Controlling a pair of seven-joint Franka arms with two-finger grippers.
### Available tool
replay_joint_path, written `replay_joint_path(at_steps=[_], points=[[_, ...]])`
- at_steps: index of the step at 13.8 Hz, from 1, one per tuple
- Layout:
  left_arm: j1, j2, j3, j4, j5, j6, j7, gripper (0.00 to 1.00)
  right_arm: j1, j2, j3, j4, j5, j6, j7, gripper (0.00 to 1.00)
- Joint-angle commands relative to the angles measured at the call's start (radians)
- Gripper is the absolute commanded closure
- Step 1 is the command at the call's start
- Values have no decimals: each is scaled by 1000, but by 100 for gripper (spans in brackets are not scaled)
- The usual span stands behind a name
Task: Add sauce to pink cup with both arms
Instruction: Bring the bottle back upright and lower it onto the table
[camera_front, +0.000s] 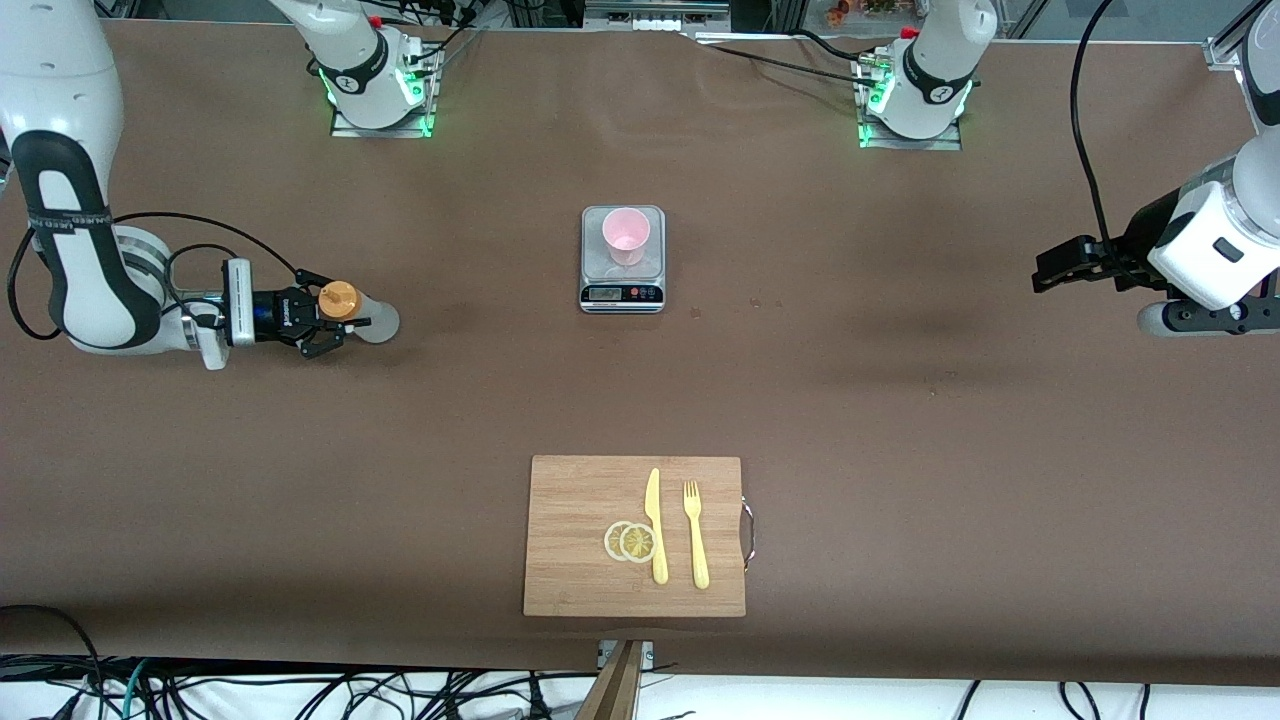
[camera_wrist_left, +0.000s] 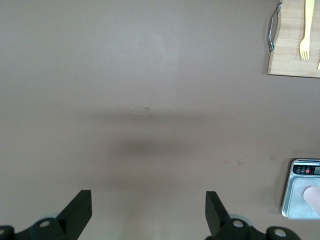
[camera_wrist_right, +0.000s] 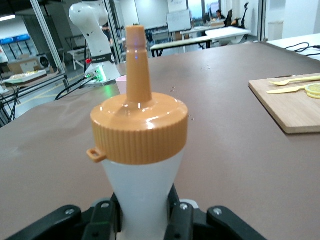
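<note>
**Orange-capped sauce bottle gripped at the right arm's end of the tabletop**

Orange plastic marks the cap and nozzle of the sauce bottle (camera_front: 352, 312), which is held above the brown tabletop (camera_front: 900, 420) toward the right arm's end. The right hand (camera_front: 322, 325) reaches in low from the side and is clamped shut on the bottle's whitish body just under the cap; in the right wrist view the bottle (camera_wrist_right: 141, 150) rises upright between the black fingers (camera_wrist_right: 102, 217), nozzle pointing up.

The pink cup (camera_front: 627, 236) stands upright on a grey kitchen scale (camera_front: 622, 290) near the middle of the tabletop, well apart from the bottle (the cup's rim just shows past the cap in the right wrist view).

The left hand (camera_front: 1058, 268) waits over bare tabletop at the left arm's end, holding nothing. In the left wrist view its two fingers (camera_wrist_left: 79, 209) stand wide apart, with the scale (camera_wrist_left: 300, 200) at the picture's edge.

Nearer to the front camera than the scale lies a wooden cutting board (camera_front: 580, 580). On it rest a yellow knife (camera_front: 656, 525) and a yellow fork (camera_front: 695, 535) side by side, with two lemon slices (camera_front: 630, 541) touching the knife.
</note>
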Motion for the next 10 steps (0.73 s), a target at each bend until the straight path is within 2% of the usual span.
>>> replay_joint_path(at_steps=[1, 4, 5, 7, 8, 9, 10], points=[[-4, 8, 1, 23, -5, -17, 13, 0, -18, 26, -8, 14, 27, -37, -26, 96], [-4, 8, 1, 23, -5, -17, 13, 0, -17, 46, -19, 19, 29, -22, -20, 93], [-3, 8, 1, 23, -5, -17, 13, 0, -14, 46, -25, 19, 27, -22, -14, 86], [-3, 8, 1, 23, -5, -17, 13, 0, -8, 46, -30, 19, 27, -22, 22, 41], [-3, 8, 1, 23, -5, -17, 13, 0, -3, 46, -30, 19, 26, -22, 29, 35], [-3, 8, 1, 23, -5, -17, 13, 0, 9, 45, -31, 19, 26, -22, 35, 1], [-3, 8, 1, 23, -5, -17, 13, 0, 15, 45, -31, 20, 24, -22, 35, 0]])
